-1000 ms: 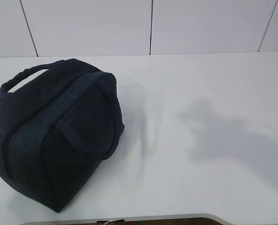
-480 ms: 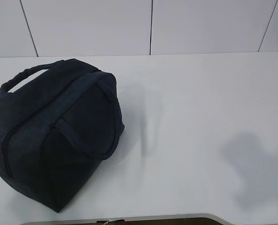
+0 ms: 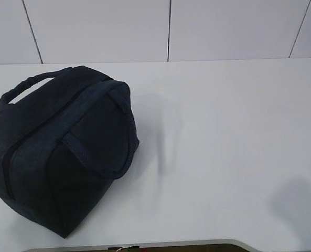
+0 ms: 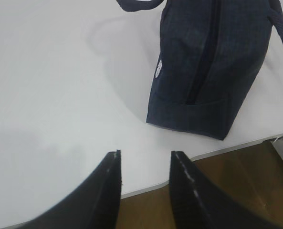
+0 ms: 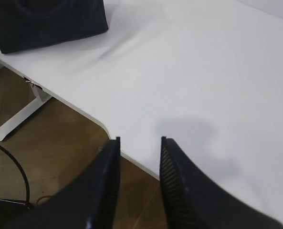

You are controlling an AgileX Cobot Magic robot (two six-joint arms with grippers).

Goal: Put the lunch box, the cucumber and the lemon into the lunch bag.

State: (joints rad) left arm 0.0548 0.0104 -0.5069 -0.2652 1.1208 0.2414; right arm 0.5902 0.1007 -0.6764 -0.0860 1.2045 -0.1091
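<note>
The dark navy lunch bag [image 3: 61,147] stands at the left of the white table, its zipper closed and both loop handles lying over it. It also shows in the left wrist view [image 4: 208,71] and its corner in the right wrist view [image 5: 46,21]. The lunch box, cucumber and lemon are out of view. My left gripper [image 4: 145,155] is open and empty above the table's front edge. My right gripper [image 5: 139,139] is open and empty above the front edge too. Neither gripper shows in the exterior view.
The white table [image 3: 234,131] runs to a white panelled wall behind. Its front edge [image 4: 179,183] has brown floor below it. A white table leg [image 5: 22,117] and a black cable [image 5: 12,167] show under the table.
The bag has not moved. The arm shadow on the right of the table has slid toward the front right corner and shrunk, as the right arm drew back.
</note>
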